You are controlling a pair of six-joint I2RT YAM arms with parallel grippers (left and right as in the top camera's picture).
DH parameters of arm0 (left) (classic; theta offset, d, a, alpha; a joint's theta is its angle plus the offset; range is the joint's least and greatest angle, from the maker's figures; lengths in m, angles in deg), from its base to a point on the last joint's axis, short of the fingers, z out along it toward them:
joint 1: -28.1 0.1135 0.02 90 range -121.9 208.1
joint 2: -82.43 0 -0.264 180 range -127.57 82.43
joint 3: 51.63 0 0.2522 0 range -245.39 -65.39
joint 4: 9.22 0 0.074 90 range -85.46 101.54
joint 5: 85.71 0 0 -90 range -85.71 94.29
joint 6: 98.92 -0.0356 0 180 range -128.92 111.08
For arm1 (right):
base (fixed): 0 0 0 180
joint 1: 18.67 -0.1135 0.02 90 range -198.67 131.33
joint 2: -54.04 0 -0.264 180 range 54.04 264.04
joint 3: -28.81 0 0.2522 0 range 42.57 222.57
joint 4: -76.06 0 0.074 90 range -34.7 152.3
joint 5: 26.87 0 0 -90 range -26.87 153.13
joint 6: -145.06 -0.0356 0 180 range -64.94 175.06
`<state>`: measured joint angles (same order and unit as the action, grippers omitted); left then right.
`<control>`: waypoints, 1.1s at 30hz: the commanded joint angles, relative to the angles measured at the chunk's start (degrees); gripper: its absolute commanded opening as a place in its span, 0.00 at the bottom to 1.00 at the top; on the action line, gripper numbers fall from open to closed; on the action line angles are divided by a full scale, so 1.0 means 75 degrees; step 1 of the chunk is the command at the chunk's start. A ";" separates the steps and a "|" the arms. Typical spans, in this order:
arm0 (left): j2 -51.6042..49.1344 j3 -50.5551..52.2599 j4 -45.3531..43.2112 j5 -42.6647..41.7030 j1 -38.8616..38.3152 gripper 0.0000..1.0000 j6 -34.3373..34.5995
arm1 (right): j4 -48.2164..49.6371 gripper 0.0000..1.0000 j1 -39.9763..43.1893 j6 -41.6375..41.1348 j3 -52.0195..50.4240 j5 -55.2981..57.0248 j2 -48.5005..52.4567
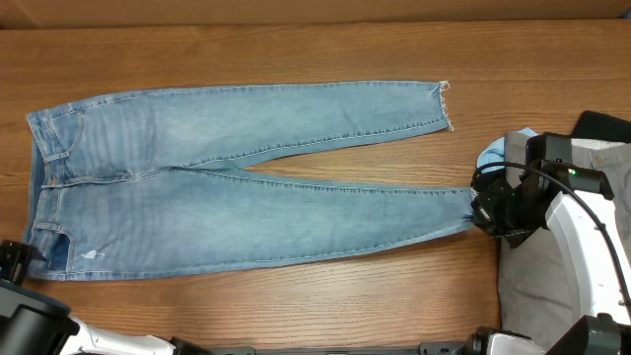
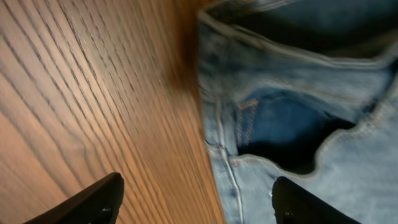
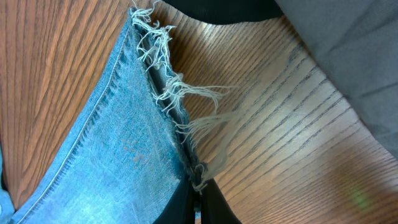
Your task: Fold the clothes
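The clothes, a pair of light-blue jeans (image 1: pixel 246 187), lie spread flat on the wooden table, waistband at the left and both legs running right. My right gripper (image 1: pixel 485 212) is shut on the frayed hem (image 3: pixel 186 124) of the near leg, and its fingers (image 3: pixel 214 208) pinch the hem's edge. At the near-left corner of the waistband my left gripper (image 2: pixel 196 202) stands open. One of its fingertips (image 2: pixel 99 199) is over bare wood and the other is over denim (image 2: pixel 348 168), so they straddle the jeans' edge by a pocket opening (image 2: pixel 292 130).
At the right edge of the table lies a heap of grey trousers (image 1: pixel 552 286), with a pale-blue garment (image 1: pixel 496 151) and a black one (image 1: pixel 603 124) behind my right arm. Grey cloth (image 3: pixel 354 56) lies close beside the held hem.
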<state>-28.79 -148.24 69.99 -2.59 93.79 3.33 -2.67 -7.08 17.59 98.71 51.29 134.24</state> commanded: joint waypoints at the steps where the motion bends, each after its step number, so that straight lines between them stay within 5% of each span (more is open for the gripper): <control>1: -0.0242 0.0032 -0.0329 -0.0003 0.0044 0.77 -0.0093 | 0.0041 0.04 0.0015 0.0055 0.0181 0.0023 -0.0137; 8: -0.0388 0.0035 -0.1338 -0.0029 0.0032 0.74 -0.0306 | 0.0050 0.04 0.0015 0.0052 0.0181 0.0032 -0.0137; 14: -0.0527 0.0050 -0.1419 -0.0026 0.0032 0.60 -0.0341 | 0.0047 0.04 0.0015 -0.0006 0.0181 0.0035 -0.0137; 33: -0.0758 0.0268 -0.2066 0.0323 0.0035 0.59 -0.0431 | 0.0076 0.04 0.0015 -0.0006 0.0181 0.0055 -0.0137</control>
<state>-33.65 -146.73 55.17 -1.51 94.09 1.38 -2.26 -7.08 17.57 98.73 51.29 134.24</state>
